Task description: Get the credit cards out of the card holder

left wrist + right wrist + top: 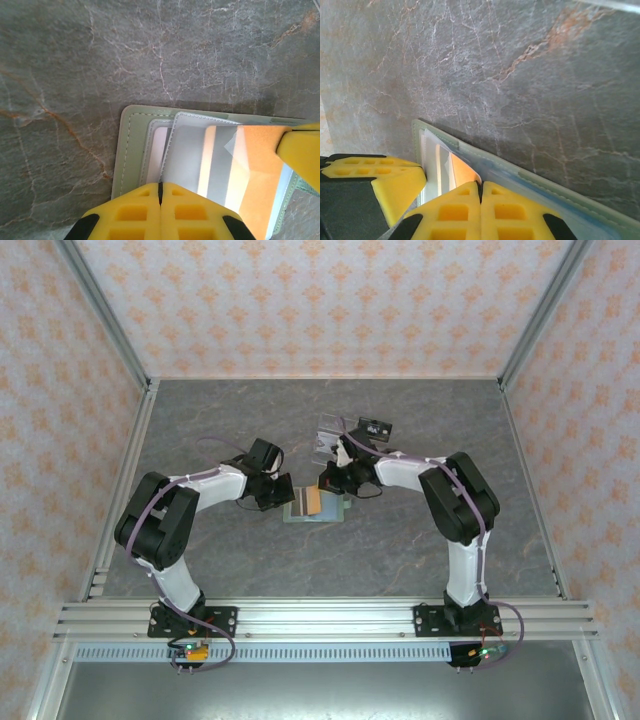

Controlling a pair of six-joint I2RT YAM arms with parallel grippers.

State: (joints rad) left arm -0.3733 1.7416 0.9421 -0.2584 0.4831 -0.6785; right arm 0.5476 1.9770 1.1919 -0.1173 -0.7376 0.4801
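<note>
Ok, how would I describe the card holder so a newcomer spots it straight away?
On the grey marble table, look where the left gripper and right gripper meet. The card holder lies open flat under them: a small sage-green wallet with clear pockets showing an orange card, unlike the transparent acrylic stand farther back.
</note>
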